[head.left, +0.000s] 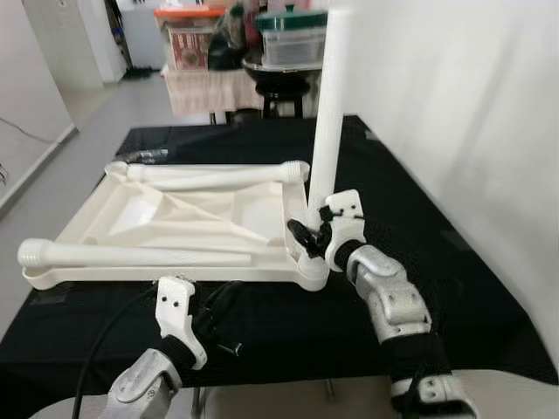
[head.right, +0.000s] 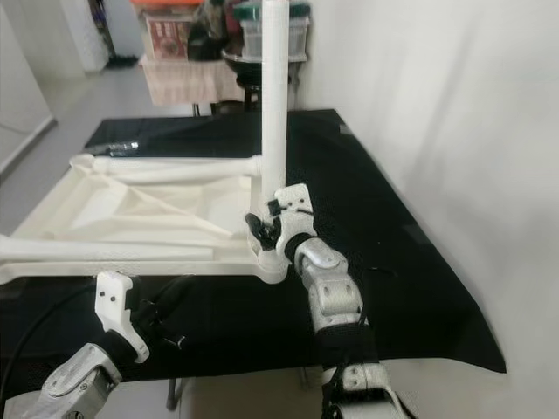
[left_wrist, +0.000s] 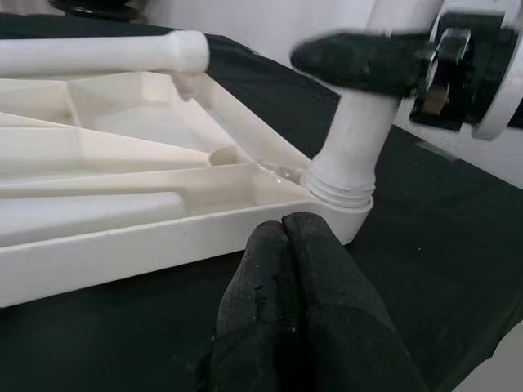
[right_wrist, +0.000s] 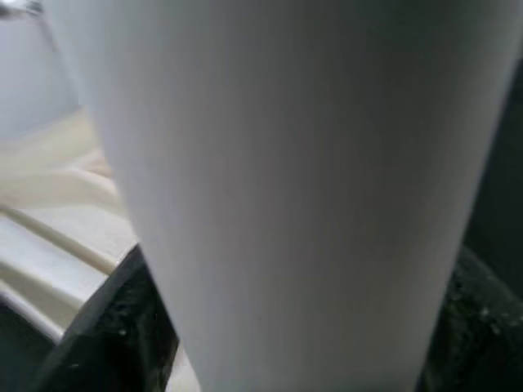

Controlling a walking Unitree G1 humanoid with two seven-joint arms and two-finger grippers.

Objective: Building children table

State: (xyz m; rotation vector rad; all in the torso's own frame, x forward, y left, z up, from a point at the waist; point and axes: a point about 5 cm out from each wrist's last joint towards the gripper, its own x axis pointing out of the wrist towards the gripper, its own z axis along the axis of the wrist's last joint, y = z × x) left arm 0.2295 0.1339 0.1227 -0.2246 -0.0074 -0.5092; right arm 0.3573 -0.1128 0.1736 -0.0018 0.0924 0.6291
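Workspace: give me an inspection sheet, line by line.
Surface: black-covered table.
Job's things: white tabletop lies underside up; upright leg stands in its near right corner socket; three loose legs lie across it.
Clutter: small dark object on the far left of the cloth, too small to identify.
Grippers: right gripper shut on the upright leg's base; left gripper shut, empty, near the tabletop's front edge.
Cables: black cable along the left arm.
Surroundings: white wall on the right; storage boxes behind.
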